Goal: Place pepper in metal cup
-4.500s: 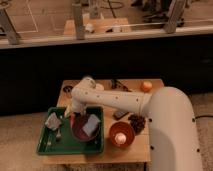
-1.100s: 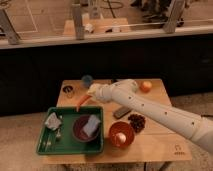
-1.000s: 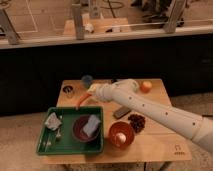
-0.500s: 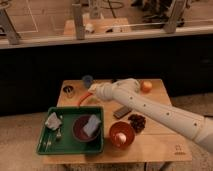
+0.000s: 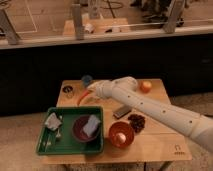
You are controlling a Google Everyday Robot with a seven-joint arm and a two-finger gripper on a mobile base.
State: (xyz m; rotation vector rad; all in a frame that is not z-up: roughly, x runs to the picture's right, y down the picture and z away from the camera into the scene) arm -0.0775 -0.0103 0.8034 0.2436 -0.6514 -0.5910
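My gripper: at the far left part of the wooden counter, at the end of my white arm, which reaches in from the near right; it hangs just beyond the far edge of the green tray.
Gripper state: fingers pressed together, pinching the upper end of the pepper.
Slim, curved red-orange pepper: held at its top by my gripper, hanging down and to the left, its lower tip near the tray's far rim; I cannot tell whether the tip touches the counter.
Small dark grey metal cup: upright on the counter at the far left, just left of the pepper and apart from it.
Blue cup: at the far edge of the counter, just beyond my gripper.
Round orange fruit: far right of the counter, beyond my arm.
Maroon plate: inside the tray, on its right side, with a grey-blue folded piece lying on it.
Orange bowl: near side of the counter, just right of the tray.
Dark flat bar: on the counter between tray and arm.
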